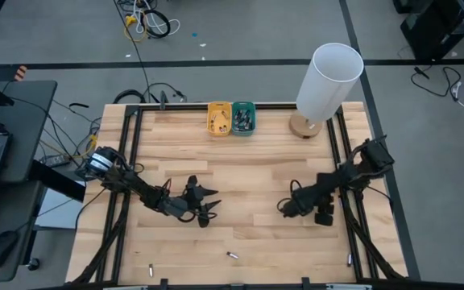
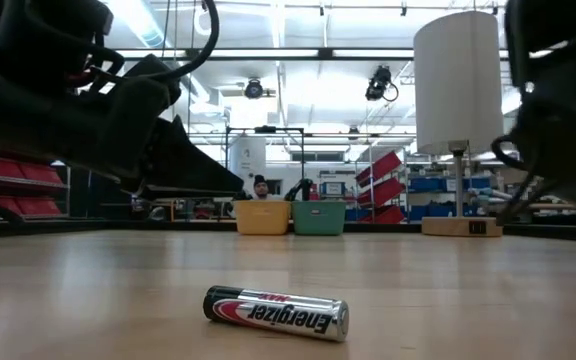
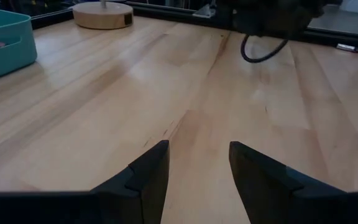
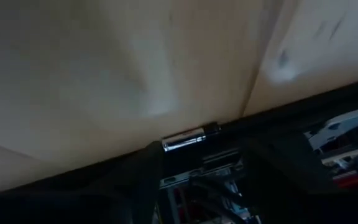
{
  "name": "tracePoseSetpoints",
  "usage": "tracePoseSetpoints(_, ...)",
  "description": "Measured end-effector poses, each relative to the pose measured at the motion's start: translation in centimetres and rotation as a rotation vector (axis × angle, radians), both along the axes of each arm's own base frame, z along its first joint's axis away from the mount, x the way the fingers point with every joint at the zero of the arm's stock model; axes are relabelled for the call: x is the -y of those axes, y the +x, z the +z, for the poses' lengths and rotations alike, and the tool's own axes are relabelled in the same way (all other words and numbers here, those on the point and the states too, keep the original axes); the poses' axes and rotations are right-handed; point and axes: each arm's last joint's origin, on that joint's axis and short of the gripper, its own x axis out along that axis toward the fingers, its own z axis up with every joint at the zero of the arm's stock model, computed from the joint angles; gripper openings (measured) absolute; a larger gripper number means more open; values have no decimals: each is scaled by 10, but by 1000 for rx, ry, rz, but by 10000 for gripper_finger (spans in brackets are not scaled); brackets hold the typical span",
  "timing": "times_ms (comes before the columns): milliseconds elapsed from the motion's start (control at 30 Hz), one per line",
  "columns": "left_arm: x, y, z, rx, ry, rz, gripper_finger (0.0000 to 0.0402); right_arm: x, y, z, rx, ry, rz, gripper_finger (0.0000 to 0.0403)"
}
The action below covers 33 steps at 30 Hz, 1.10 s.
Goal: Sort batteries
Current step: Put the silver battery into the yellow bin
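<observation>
**Evidently mid-sort: loose batteries wait on the tabletop**

High view: 3 small metal batteries lie along the near edge of the pale wood tabletop [image 1: 256, 173]: 1 near the left [image 1: 151, 270], 1 in the middle [image 1: 233, 255], 1 by the right rail [image 1: 350, 259]. The yellow tray [image 1: 219, 118] and teal tray [image 1: 242, 118] sit touching at the far edge, beside a white lamp [image 1: 329, 80]. The left pincer [image 1: 213, 206] hovers mid-table, spread and empty. The right pincer [image 1: 287, 209] hangs opposite; it is half open; whether it is opening, closing or still I cannot tell.

Low view: the middle battery [image 2: 276, 312] lies on its side, a glossy black-and-silver cylinder that would likely roll if nudged. Both trays stand well behind it.

Left wrist view: the left pincer [image 3: 197, 163] shows 2 matte dark wedges apart over bare, smooth planks, with the teal tray [image 3: 5, 40] off to one side.

Right wrist view: a shiny battery [image 4: 185, 139] shows against a dark edge; lying, not held.

My judgement: a fresh pickup is due, calling for a low descent square across a cylinder.
</observation>
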Motion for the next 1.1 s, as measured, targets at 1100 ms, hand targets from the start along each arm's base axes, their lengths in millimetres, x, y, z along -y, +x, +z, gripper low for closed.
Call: tracePoseSetpoints(1100,-4,4,5,50,-21,19,183,8,-37,-29,-69,201,160,169)
